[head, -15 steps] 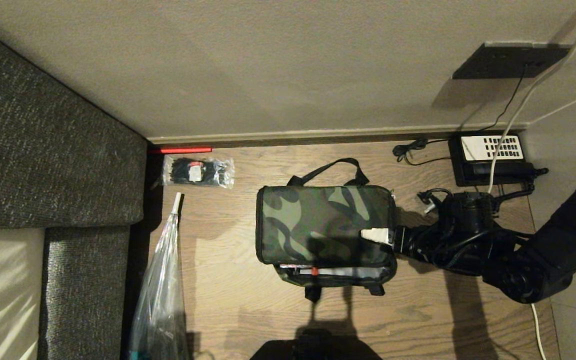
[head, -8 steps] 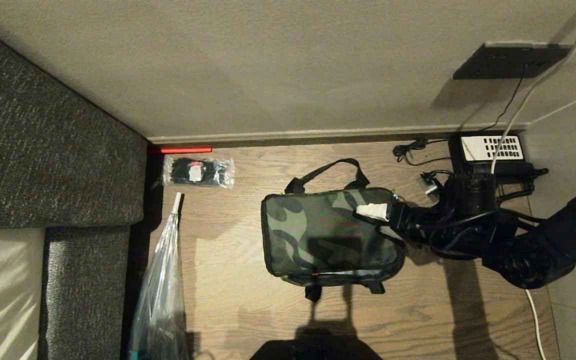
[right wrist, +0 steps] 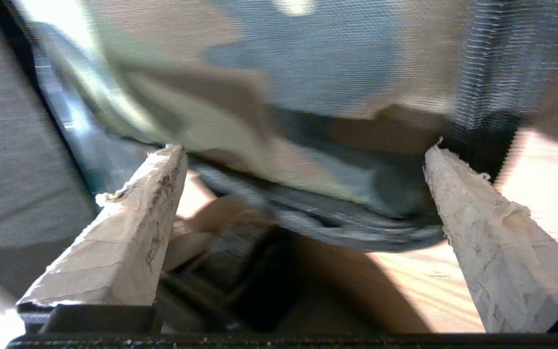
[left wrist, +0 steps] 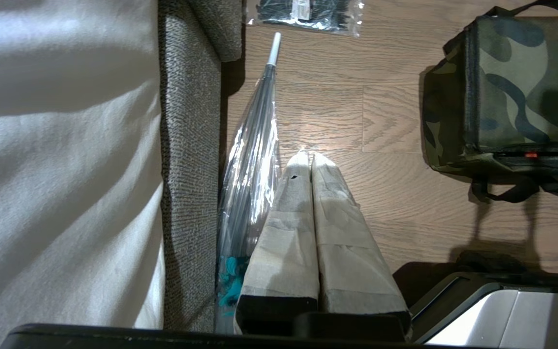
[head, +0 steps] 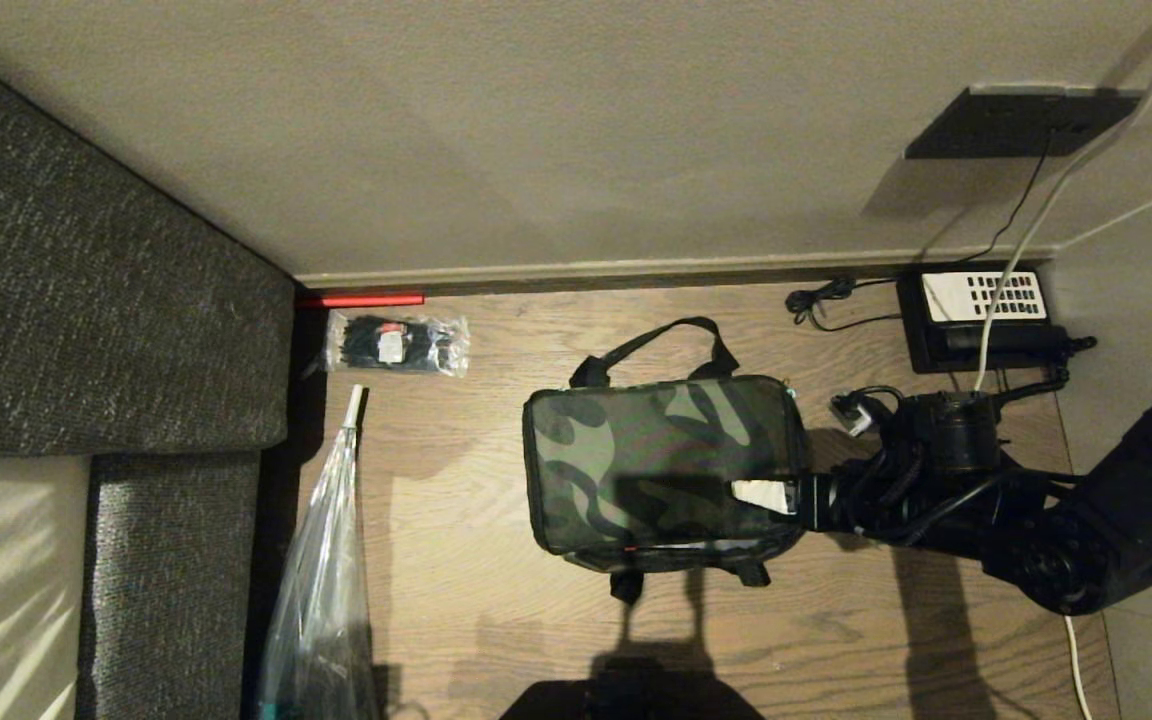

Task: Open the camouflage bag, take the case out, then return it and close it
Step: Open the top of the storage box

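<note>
Head view: your right pincer (head: 764, 494) sits spread wide, gripping nothing, at the camouflage bag's (head: 656, 460) 4 o'clock corner, likely hunting the zip. Left pincer (left wrist: 311, 160) clenched, parked. Case unseen.

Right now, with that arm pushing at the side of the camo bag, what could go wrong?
The right gripper, jaws wide open, sits at the camouflage bag's right end without gripping it. A push could slide the soft bag across the wooden floor instead of shutting it. A dark gap with a red tab shows along the near edge, so the lid may not be fully closed. The arm also works near the telephone's cords, which could snag.
</note>
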Available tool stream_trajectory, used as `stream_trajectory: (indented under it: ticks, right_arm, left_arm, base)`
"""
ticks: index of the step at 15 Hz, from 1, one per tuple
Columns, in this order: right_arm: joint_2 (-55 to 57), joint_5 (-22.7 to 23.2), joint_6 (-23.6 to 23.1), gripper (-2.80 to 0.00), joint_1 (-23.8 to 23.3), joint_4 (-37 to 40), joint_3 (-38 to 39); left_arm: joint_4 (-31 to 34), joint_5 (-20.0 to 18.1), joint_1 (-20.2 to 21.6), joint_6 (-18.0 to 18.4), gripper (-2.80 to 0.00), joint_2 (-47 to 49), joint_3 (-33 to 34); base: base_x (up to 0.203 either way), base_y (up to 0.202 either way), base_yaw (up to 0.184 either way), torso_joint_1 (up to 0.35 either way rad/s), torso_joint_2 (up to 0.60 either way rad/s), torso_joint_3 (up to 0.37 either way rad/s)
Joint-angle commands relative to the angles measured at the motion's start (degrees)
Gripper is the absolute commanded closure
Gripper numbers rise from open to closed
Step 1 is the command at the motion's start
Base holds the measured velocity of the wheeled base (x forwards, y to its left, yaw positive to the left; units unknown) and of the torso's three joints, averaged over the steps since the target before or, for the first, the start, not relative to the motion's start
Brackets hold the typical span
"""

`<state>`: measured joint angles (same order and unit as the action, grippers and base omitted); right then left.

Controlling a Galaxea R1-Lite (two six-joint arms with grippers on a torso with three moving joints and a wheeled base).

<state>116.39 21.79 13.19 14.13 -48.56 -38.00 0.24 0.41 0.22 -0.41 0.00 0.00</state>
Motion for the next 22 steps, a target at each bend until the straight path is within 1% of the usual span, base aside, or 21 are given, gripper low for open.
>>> stream_trajectory:
  ticks: [1,4,7,9,12,13,15,18,20,21,22]
  right_arm:
    - [1.3,-0.51,-1.86,-2.8,-0.85,-0.22,-0.05]
    - [0.97,-0.53,-4.25,-2.8,-1.82,0.22,0.2]
    - [0.7,-0.61,-5.46,-2.8,-2.47,0.37,0.5]
    - [1.08,-0.46,-7.86,-2.8,-2.8,0.86,2.17]
    - [1.91,-0.36,-7.38,-2.8,-2.71,1.39,1.45]
    - [1.97,-0.26,-6.2,-2.8,-2.66,1.51,0.91]
    - [2.26,-0.26,-2.18,-2.8,-1.95,1.16,0.07]
    - [2.61,-0.26,1.23,-2.8,-0.6,0.93,-0.84]
    - [2.65,-0.26,7.89,-2.8,0.85,0.81,-2.49]
    - [2.7,-0.29,9.72,-2.8,1.34,0.75,-3.08]
    - [2.7,-0.26,10.21,-2.8,1.43,0.64,-3.24]
  left_arm:
    - [0.02,0.02,0.04,-0.03,0.0,0.0,0.18]
    - [0.02,0.02,0.04,-0.03,0.0,0.0,0.18]
    - [0.02,0.02,0.04,-0.03,0.0,0.0,0.18]
    - [0.02,0.02,0.04,-0.03,0.0,0.0,0.18]
    - [0.02,0.02,0.04,-0.03,0.0,0.0,0.18]
    - [0.02,0.02,0.04,-0.03,0.0,0.0,0.18]
    - [0.02,0.02,0.04,-0.03,0.0,0.0,0.18]
    - [0.02,0.02,0.04,-0.03,0.0,0.0,0.18]
    - [0.02,0.02,0.04,-0.03,0.0,0.0,0.18]
    - [0.02,0.02,0.04,-0.03,0.0,0.0,0.18]
    - [0.02,0.02,0.04,-0.03,0.0,0.0,0.18]
  base:
    - [0.0,0.0,0.0,0.0,0.0,0.0]
    - [0.0,0.0,0.0,0.0,0.0,0.0]
    - [0.0,0.0,0.0,0.0,0.0,0.0]
    - [0.0,0.0,0.0,0.0,0.0,0.0]
    - [0.0,0.0,0.0,0.0,0.0,0.0]
    - [0.0,0.0,0.0,0.0,0.0,0.0]
    - [0.0,0.0,0.0,0.0,0.0,0.0]
    - [0.0,0.0,0.0,0.0,0.0,0.0]
    - [0.0,0.0,0.0,0.0,0.0,0.0]
    - [0.0,0.0,0.0,0.0,0.0,0.0]
    - [0.0,0.0,0.0,0.0,0.0,0.0]
